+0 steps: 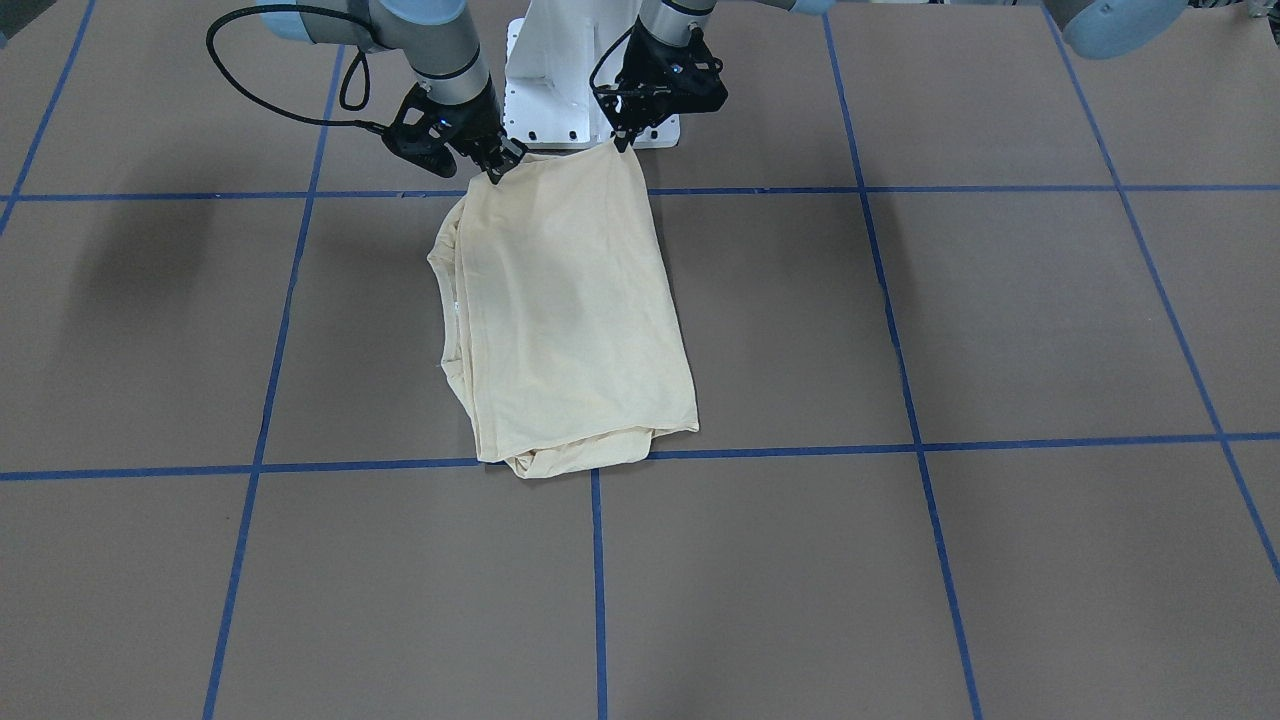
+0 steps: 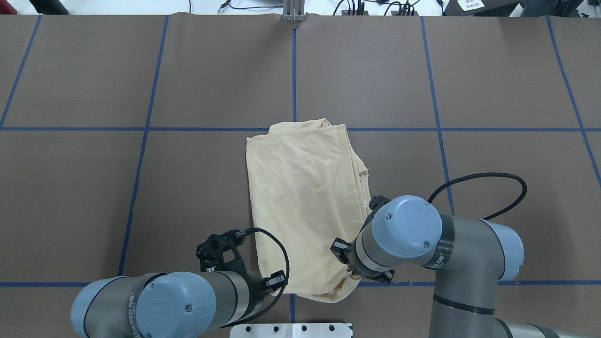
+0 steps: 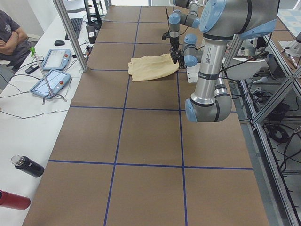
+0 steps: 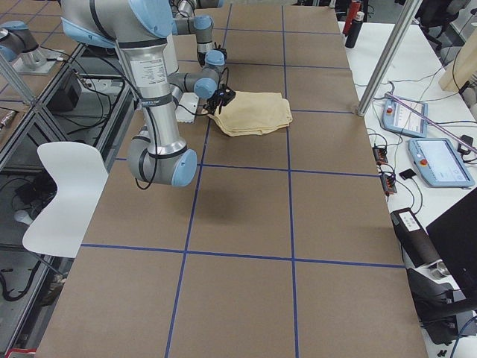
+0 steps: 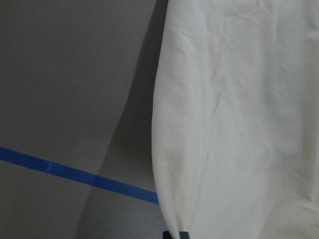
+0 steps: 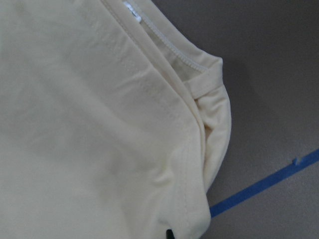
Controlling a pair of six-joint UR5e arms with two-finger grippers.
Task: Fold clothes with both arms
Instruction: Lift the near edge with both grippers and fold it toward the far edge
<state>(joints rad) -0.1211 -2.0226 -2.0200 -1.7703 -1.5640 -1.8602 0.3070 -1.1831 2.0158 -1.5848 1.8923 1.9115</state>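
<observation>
The cream-yellow T-shirt (image 1: 565,320) lies folded into a long rectangle on the brown table, print hidden, neck opening at the view's left side. It also shows in the overhead view (image 2: 305,197). My left gripper (image 1: 621,143) is shut on the shirt's corner nearest the robot base. My right gripper (image 1: 497,172) is shut on the other near corner. Both corners are held slightly above the table. The left wrist view shows a folded edge of the shirt (image 5: 234,124). The right wrist view shows the shirt's collar seam (image 6: 169,47).
The white pedestal base (image 1: 560,90) stands just behind both grippers. Blue tape lines (image 1: 900,190) cross the table in a grid. An operator (image 3: 9,37), control tablets (image 3: 51,82) and bottles (image 3: 28,165) are at the far table side. A white chair (image 4: 63,186) stands behind the robot.
</observation>
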